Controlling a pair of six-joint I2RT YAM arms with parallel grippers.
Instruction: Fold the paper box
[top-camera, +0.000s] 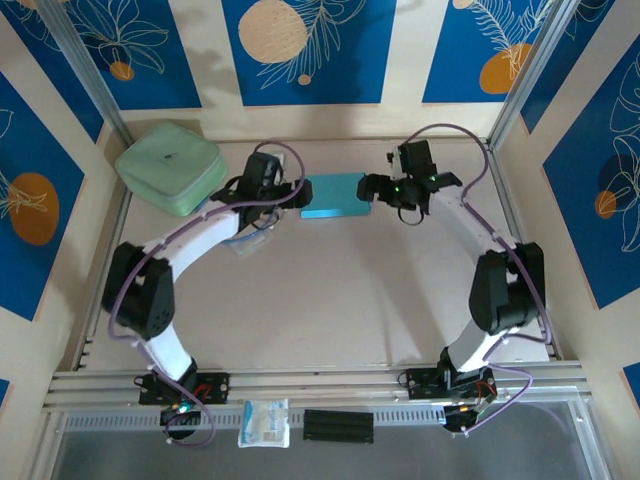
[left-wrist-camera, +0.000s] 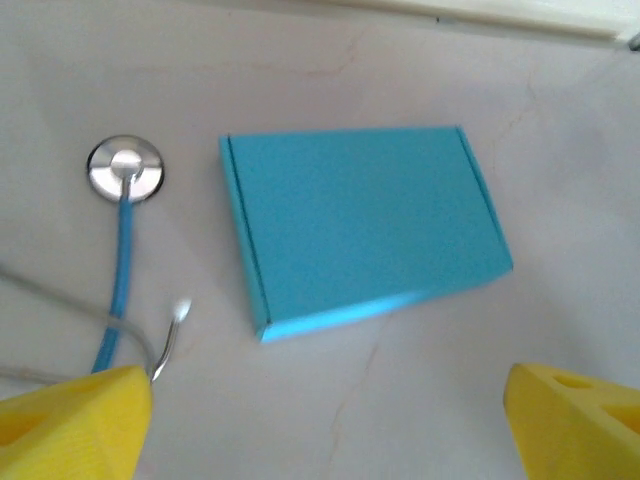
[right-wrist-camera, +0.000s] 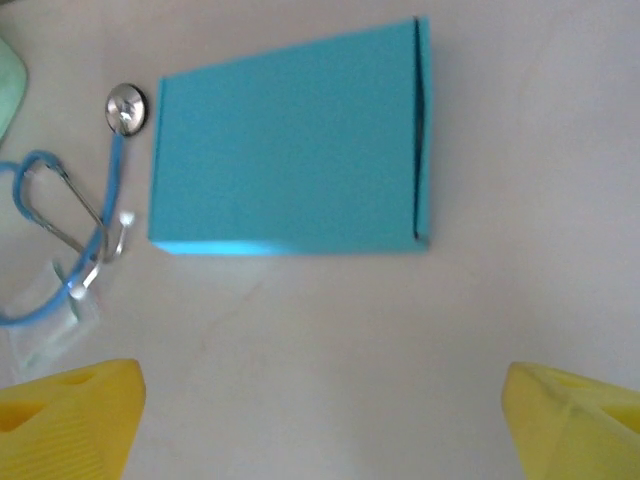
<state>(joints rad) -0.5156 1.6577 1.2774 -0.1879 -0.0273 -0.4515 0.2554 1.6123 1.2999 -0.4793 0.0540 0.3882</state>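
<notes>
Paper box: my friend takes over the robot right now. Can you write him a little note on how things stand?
Left gripper: open, empty, hovering near the paper box.
Right gripper: open, empty, on the box's other side.
Box: lies flat on the table between the grippers, touching neither; a stethoscope lies beside it.
Done: it looks folded into a closed, slim teal box.
Left: probably nothing but a check that the flaps hold.
</notes>
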